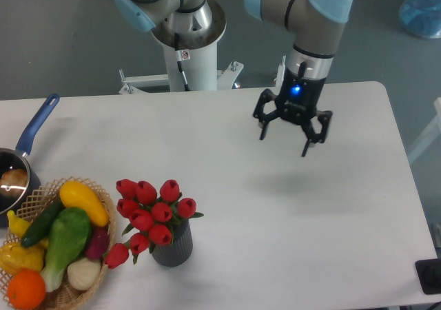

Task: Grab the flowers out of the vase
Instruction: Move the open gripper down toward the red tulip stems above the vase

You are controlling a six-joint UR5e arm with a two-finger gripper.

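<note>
Right of centre in the upper frame, your gripper [288,131] is hanging above the table [310,234] with its fingers spread, carrying nothing. Lower left, the flowers [152,210] are standing in the vase [172,246], apparently a little aslant, just beside the basket [69,293], so you are needing room to descend.

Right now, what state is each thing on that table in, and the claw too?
gripper: open, empty, above the table
flowers: bunched in the vase
vase: upright, holding the flowers
wicker basket: full of produce
blue-handled pot: something pale inside
</note>
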